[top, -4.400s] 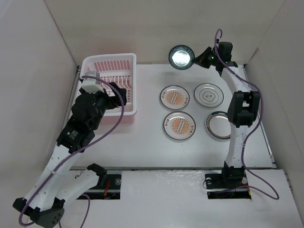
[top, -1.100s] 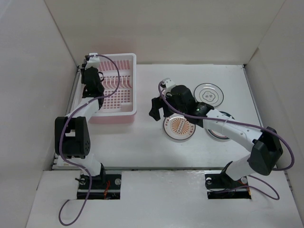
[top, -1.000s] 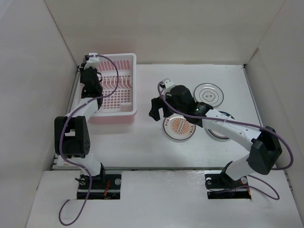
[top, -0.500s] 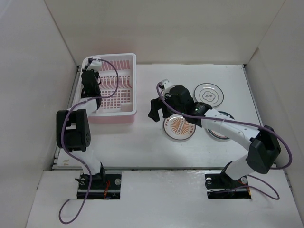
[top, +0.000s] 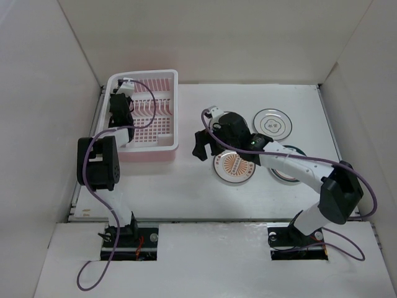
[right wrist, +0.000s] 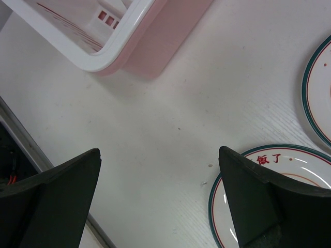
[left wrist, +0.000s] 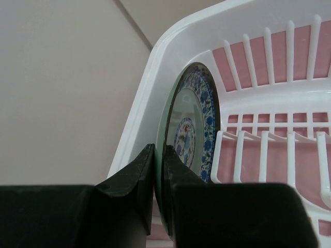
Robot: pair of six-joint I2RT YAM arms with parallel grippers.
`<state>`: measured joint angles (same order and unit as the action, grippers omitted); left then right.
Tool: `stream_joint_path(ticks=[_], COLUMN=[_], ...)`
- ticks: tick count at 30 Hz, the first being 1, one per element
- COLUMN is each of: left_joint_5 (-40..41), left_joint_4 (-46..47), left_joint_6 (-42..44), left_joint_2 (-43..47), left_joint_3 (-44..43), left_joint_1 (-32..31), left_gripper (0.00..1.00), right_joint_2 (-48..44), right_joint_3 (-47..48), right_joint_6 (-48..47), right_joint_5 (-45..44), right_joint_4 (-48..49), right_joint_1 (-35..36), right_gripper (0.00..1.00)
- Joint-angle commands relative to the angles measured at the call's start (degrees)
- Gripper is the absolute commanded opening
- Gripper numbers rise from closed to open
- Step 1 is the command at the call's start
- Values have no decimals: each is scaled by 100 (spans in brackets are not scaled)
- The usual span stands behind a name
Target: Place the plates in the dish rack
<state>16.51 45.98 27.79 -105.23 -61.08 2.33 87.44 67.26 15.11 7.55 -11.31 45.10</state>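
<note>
In the left wrist view a dark teal plate (left wrist: 194, 119) with a blue flowered face stands on edge in the pink dish rack (left wrist: 269, 93), against its white far-left wall. My left gripper (left wrist: 159, 155) is shut on that plate's rim. From above, the left gripper (top: 120, 93) sits at the far left corner of the dish rack (top: 166, 133). My right gripper (top: 201, 148) hangs open over bare table between the rack and a sunburst plate (top: 232, 169). Its open right gripper (right wrist: 159, 151) holds nothing; that plate (right wrist: 289, 165) lies beside the right finger.
A white plate with a grey rim line (top: 273, 122) and a dark-rimmed plate (top: 285, 176) lie flat beyond and partly under the right arm. Another teal-rimmed plate (right wrist: 320, 88) shows at the right wrist view's edge. The rack's near corner (right wrist: 114, 46) lies ahead. White walls enclose the table.
Over the last second the left arm folded closer over the rack, gripper staying at the far left corner on the plate. The right gripper drifted slightly left. Earlier the right gripper was at the teal plate by the far wall.
</note>
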Motion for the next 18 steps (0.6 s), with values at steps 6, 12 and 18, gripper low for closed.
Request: stream_joint_path(ticks=[6, 12, 18], left_joint_5=[-113, -113, -113], left_joint_4=[87, -202, -256], left_joint_6=[-546, -652, -827], left_joint_2=[-164, -217, -217], left_joint_3=[-343, -484, -484], left_joint_1=[119, 119, 224], left_gripper=[0, 12, 33], right_joint_2=[80, 80, 80], right_joint_3=[120, 120, 120], right_joint_6=[-70, -70, -70], right_joint_5=[133, 133, 185], right_joint_4=[305, 305, 305], right_joint_1=[51, 51, 104], right_gripper=[100, 100, 100])
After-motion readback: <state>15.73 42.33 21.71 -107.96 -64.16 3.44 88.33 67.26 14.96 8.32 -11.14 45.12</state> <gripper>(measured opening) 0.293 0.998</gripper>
